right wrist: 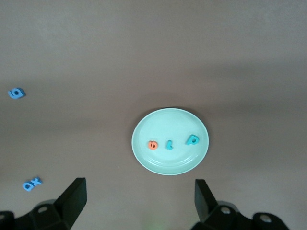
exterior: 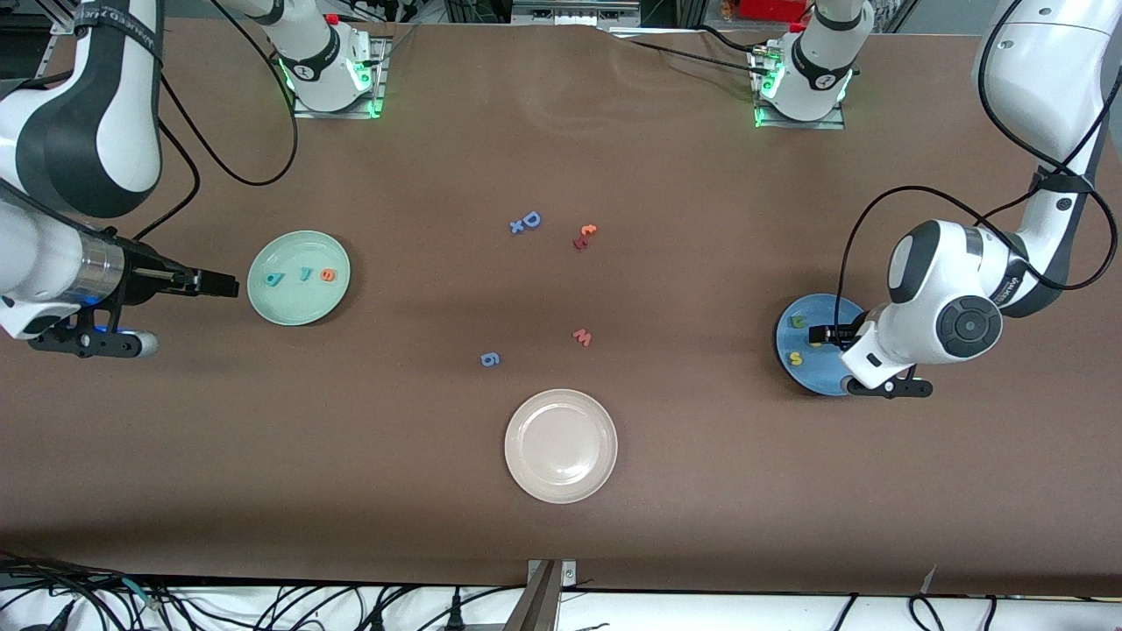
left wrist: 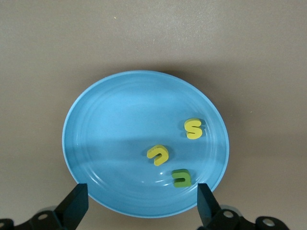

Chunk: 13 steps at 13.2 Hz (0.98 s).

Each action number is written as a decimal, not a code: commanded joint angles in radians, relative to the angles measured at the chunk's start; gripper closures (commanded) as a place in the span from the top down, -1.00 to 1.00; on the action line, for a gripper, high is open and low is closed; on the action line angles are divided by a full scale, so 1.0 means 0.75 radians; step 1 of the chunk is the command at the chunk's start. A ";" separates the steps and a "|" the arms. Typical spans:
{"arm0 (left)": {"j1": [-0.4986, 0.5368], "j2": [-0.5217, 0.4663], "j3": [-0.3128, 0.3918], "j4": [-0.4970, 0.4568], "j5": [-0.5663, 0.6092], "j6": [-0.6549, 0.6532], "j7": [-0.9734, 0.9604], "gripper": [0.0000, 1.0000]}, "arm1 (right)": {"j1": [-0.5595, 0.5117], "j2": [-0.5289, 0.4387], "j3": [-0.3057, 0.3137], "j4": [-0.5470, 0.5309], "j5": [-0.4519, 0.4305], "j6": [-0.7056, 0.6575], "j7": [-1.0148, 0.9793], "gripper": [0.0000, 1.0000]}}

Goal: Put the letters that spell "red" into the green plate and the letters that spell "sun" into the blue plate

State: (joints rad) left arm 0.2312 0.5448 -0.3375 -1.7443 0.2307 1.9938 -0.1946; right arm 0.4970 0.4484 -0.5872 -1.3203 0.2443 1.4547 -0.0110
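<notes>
The green plate (exterior: pixel 294 307) lies toward the right arm's end of the table and holds a teal "d" (exterior: pixel 274 280), a teal "r" (exterior: pixel 306 273) and an orange "e" (exterior: pixel 329 275). In the right wrist view this plate (right wrist: pixel 168 124) shows the same three letters. My right gripper (exterior: pixel 223 285) (right wrist: pixel 139 196) hangs open and empty over bare table beside it. The blue plate (exterior: pixel 811 377) (left wrist: pixel 120 124) holds a yellow "s" (left wrist: pixel 194 128), a yellow "u" (left wrist: pixel 159 155) and a green "n" (left wrist: pixel 182 178). My left gripper (exterior: pixel 820 334) (left wrist: pixel 142 201) is open and empty over that plate.
A beige-white plate (exterior: pixel 517 421) sits nearest the front camera. Loose on mid-table are a blue "D" (exterior: pixel 531 219) with a small blue "x" (exterior: pixel 517 227), a red and orange letter pair (exterior: pixel 585 237), a red "w" (exterior: pixel 582 336) and a blue "g" (exterior: pixel 490 358).
</notes>
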 commanded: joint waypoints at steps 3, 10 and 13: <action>-0.018 -0.061 0.000 -0.004 0.022 -0.075 -0.062 1.00 | -0.382 -0.066 0.480 0.046 -0.246 -0.033 -0.006 0.99; -0.271 -0.517 0.347 -0.180 -0.315 -0.283 0.195 1.00 | -0.677 -0.258 0.842 -0.213 -0.387 0.173 0.066 0.99; -0.463 -0.636 0.544 -0.080 -0.322 -0.559 0.251 1.00 | -0.759 -0.260 0.944 -0.217 -0.389 0.189 0.078 0.99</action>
State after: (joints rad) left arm -0.0348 0.1385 -0.0154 -1.8240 0.0150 1.6791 -0.0483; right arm -0.0193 0.2907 0.0569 -1.4350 -0.0258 1.5663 0.0273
